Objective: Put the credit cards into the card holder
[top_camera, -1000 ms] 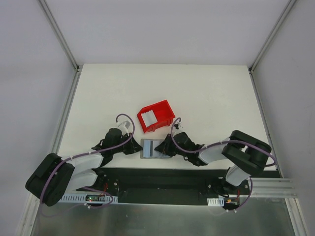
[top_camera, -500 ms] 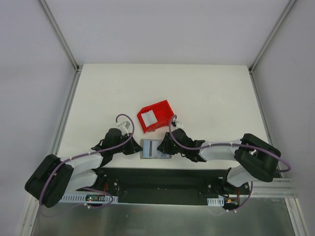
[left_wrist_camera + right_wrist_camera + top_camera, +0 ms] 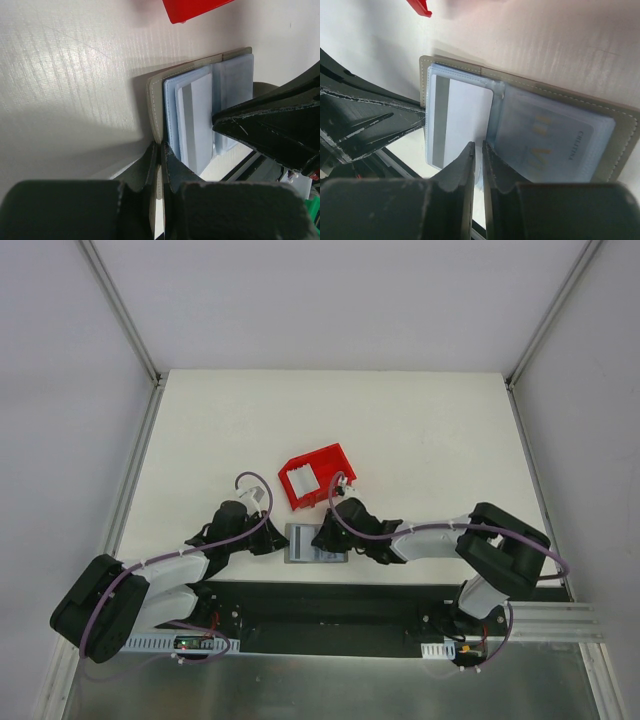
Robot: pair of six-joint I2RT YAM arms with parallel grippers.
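The grey card holder lies open on the table between my two grippers. My left gripper is shut on the edge of its grey cover, fingertips meeting at the flap. A white credit card with a grey stripe sits in the holder's left clear pocket. My right gripper is closed to a thin slit on that card's near edge. Another credit card with gold lettering lies inside the right pocket. A third pale card rests in the red bin.
The red bin stands just beyond the holder, close to my right wrist. The dark mounting rail runs along the table's near edge in front of the holder. White walls enclose the table on three sides.
My right arm has shifted its wrist a little left over the holder, its elbow swinging out and back. The holder and my left arm have stayed put.
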